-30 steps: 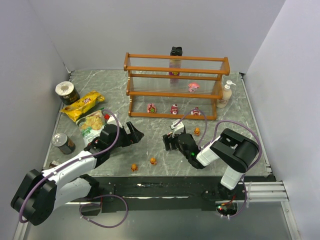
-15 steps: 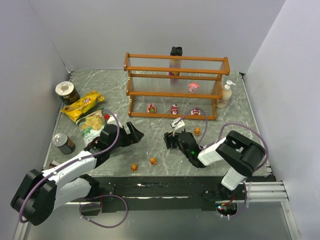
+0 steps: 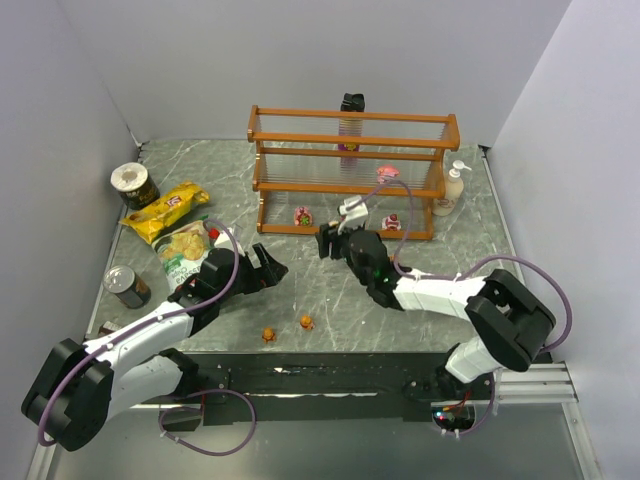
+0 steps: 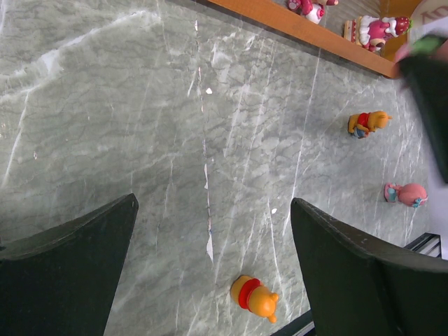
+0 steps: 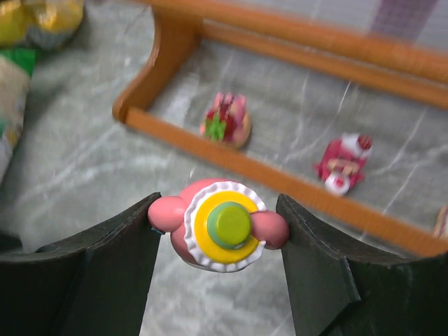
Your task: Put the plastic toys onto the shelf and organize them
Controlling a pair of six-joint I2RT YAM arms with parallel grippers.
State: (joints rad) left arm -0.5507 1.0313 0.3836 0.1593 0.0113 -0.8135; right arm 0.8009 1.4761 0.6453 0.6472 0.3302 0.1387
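The shelf (image 3: 350, 170) stands at the back of the table. Pink toys sit on its bottom tier (image 5: 225, 120) (image 5: 343, 162) and one on the middle tier (image 3: 387, 172). My right gripper (image 3: 335, 240) (image 5: 218, 210) is shut on a pink toy with a yellow and green hat (image 5: 227, 225), held just in front of the bottom rail. My left gripper (image 3: 268, 265) (image 4: 213, 203) is open and empty over bare table. Two orange toys (image 3: 268, 334) (image 3: 306, 322) lie near the front edge. The left wrist view shows orange toys (image 4: 254, 297) (image 4: 367, 122) and a pink one (image 4: 404, 193) on the table.
Two chip bags (image 3: 167, 212) (image 3: 185, 250) and two cans (image 3: 133, 182) (image 3: 125, 285) sit at the left. A soap bottle (image 3: 452, 190) stands by the shelf's right end. A black-capped bottle (image 3: 352, 102) stands behind the shelf.
My right gripper has moved away from the front, up and left toward the shelf's bottom tier, with the pink toy in it. The left arm has not moved.
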